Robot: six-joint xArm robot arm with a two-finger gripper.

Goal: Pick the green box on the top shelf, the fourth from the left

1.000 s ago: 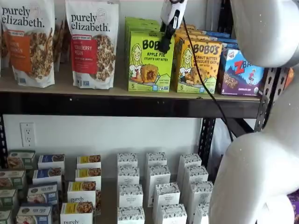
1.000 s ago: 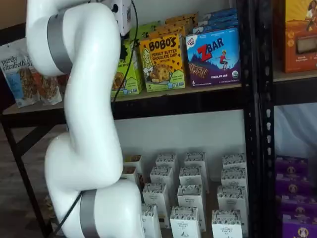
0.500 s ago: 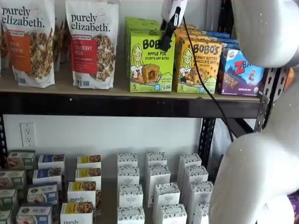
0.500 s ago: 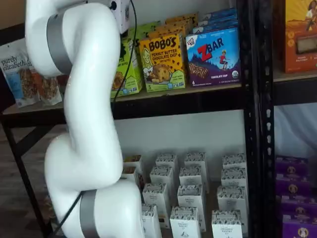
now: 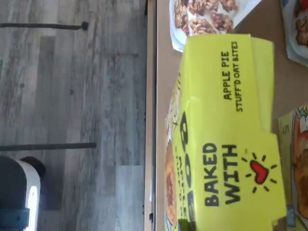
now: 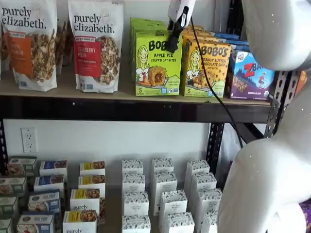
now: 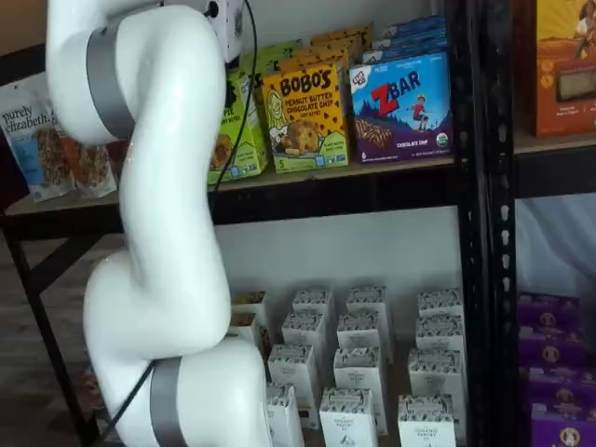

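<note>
The front green box [image 6: 156, 65] stands on the top shelf [image 6: 73, 92], at the head of a row of like boxes. It also shows in a shelf view [image 7: 240, 130], half hidden by my arm. My gripper [image 6: 171, 47] comes down from above. One black finger lies on the box's front face at its upper right corner, and the other is hidden behind. The box shifts with the finger, so the gripper is shut on it. The wrist view shows the box's lid [image 5: 226, 130] close up, reading "Apple Pie Stuff'd Oat Bites".
A yellow-orange Bobo's box [image 6: 206, 68] touches the green box's right side, with a ZBar box [image 6: 250, 75] beyond. A granola bag [image 6: 96, 46] stands to the left. The lower shelf holds small white cartons [image 6: 163, 194]. My white arm [image 7: 158, 233] covers the left of a shelf view.
The green box has shifted a little right, together with the black finger. The arm has barely moved.
</note>
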